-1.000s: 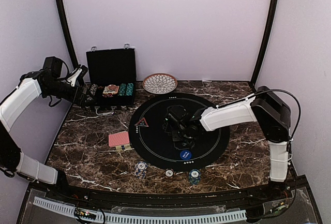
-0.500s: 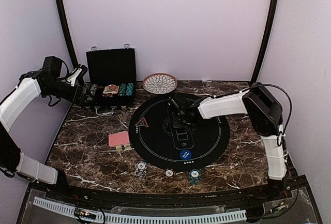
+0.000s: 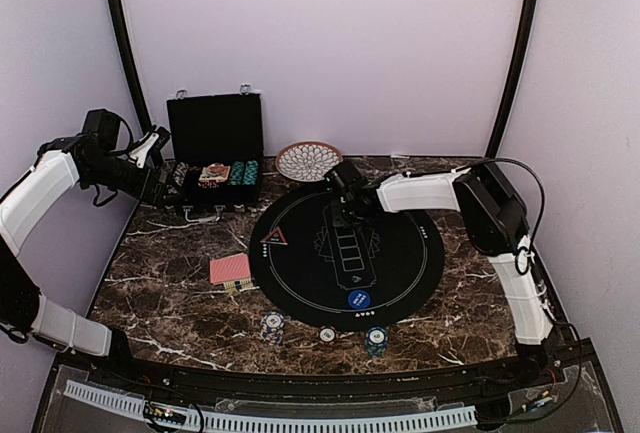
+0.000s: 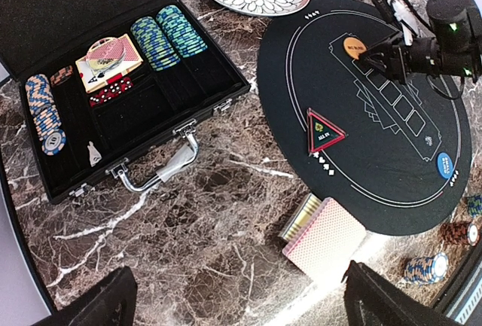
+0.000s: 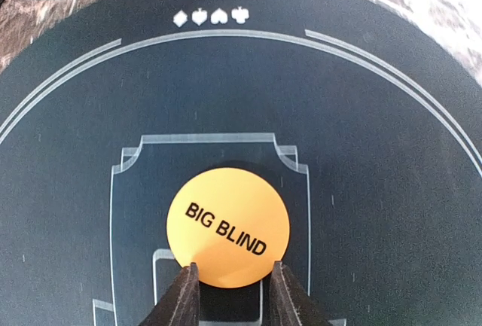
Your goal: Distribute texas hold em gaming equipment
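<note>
The right tool [image 5: 230, 284] has its tips narrowly apart at the orange disc [image 5: 228, 226], in the upper part of the mat [image 3: 420, 253]; whether it pinches I cannot tell. The left tool [image 4: 241, 300] is spread, empty. Blue disc [image 3: 359, 299], triangle marker [image 3: 274, 236] and chip stacks [image 3: 272, 326] are out; the cards [image 3: 230, 270] seem not yet dealt.
</note>
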